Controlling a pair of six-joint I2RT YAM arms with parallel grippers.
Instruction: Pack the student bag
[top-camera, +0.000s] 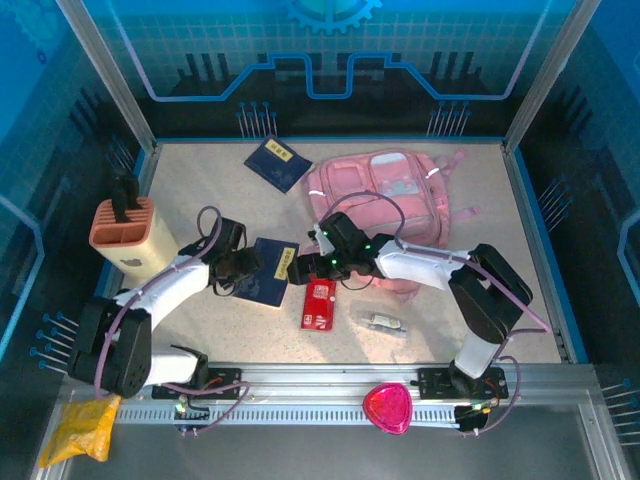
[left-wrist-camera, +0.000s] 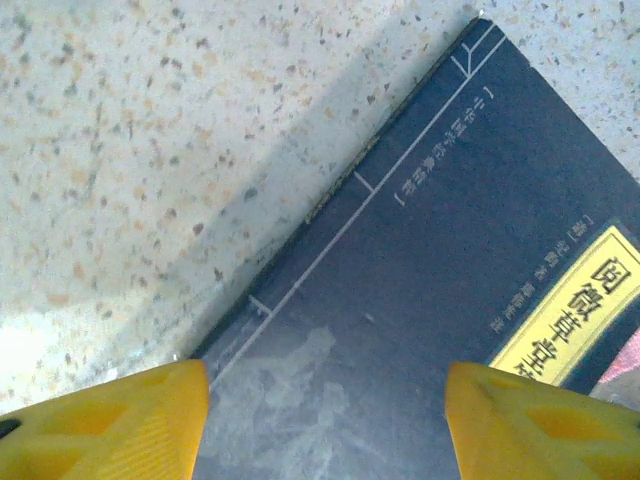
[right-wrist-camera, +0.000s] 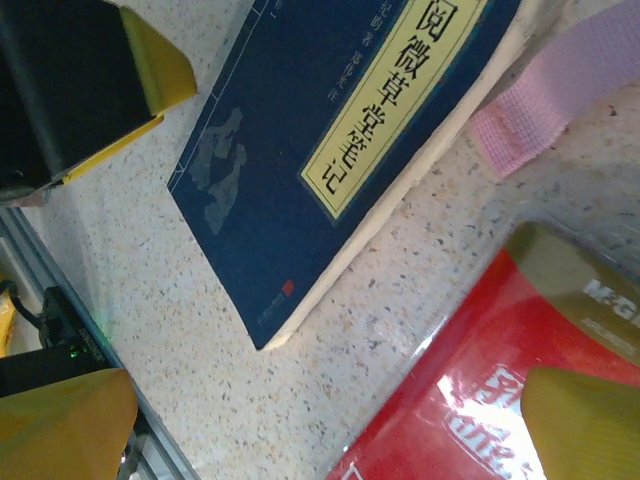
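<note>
The student bag (top-camera: 378, 192), a large pink backpack, lies flat at the back centre of the table; one of its pink straps (right-wrist-camera: 560, 90) reaches toward the front. A navy book (top-camera: 268, 275) with a yellow title label lies in front of it. My left gripper (top-camera: 238, 266) hovers low over that book (left-wrist-camera: 420, 280), and its yellow fingers (left-wrist-camera: 110, 420) are open with nothing held. My right gripper (top-camera: 306, 264) stands wide open above the bare table between the book (right-wrist-camera: 320, 150) and a red packet (right-wrist-camera: 500, 400). The left gripper's finger (right-wrist-camera: 150, 60) shows at the top left of the right wrist view.
A second navy book (top-camera: 278, 163) lies at the back, left of the bag. The red packet (top-camera: 318, 303) and a small clear item (top-camera: 385, 322) lie near the front. A peach pen holder (top-camera: 125, 232) stands at left. A pink heart-shaped thing (top-camera: 387, 408) and a yellow pouch (top-camera: 80, 428) sit by the front rail.
</note>
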